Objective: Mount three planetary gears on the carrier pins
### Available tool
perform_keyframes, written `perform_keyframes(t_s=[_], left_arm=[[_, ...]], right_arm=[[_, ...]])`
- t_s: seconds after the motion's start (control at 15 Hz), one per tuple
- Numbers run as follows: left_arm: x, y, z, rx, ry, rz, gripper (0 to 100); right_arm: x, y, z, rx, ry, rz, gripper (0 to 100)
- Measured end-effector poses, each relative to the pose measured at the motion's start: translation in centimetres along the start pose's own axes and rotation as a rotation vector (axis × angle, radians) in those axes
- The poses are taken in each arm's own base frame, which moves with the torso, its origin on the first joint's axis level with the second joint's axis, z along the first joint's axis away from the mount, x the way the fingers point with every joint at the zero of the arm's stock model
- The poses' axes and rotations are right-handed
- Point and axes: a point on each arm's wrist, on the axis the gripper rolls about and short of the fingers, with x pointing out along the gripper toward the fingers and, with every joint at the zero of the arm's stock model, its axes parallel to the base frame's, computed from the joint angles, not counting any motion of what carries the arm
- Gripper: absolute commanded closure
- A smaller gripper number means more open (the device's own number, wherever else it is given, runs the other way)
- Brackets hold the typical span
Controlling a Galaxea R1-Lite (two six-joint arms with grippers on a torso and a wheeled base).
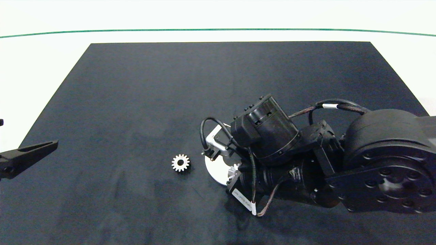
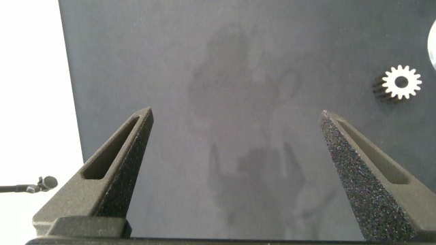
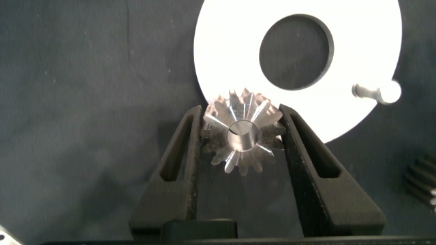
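In my right tool (image 3: 242, 129) I hold one planetary gear (image 3: 241, 133), pinched by its toothed rim between the two fingers, which are closed on it to the width of the gear. The gear is solid metal, so I judge it small but dense, fully stiff, and rather slippery where only the tooth tips meet my pads. The best hold is across the rim like this, leaving the bore free; a hard squeeze will not damage it, but a weak one may let it turn.

Just behind the gear lies the white disc (image 3: 225, 61) with its large centre hole. I see one carrier pin (image 3: 373, 91) at its rim, well to the side of my gear, so the bore is not yet over it. The other pins I cannot see. At the view's edge a dark toothed shape (image 3: 422, 178) shows, maybe another gear.

Farther away on the dark counter (image 1: 136, 102), a second gear (image 1: 180, 162) lies flat, near the disc but apart from it. My left tool (image 2: 235, 170) waits wide open and empty at the counter's left edge.
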Motion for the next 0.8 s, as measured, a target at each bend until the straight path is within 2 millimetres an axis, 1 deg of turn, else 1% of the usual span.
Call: perform_keyframes(t_s=[0.27,0.73,0.8], left_arm=[[-0.19,0.0,0.05,0.0,-0.007,0.001,0],[-0.28,0.01,0.09,0.001,-0.011,0.001,0],[-0.28,0.01,0.09,0.001,-0.01,0.002,0]], right_arm=[[0.46,0.13,0.28,0.0,-0.001,0.0,100],[0.58,0.18,0.2,-0.001,0.006,0.001,100],[0.6,0.19,0.17,-0.002,0.007,0.001,0]])
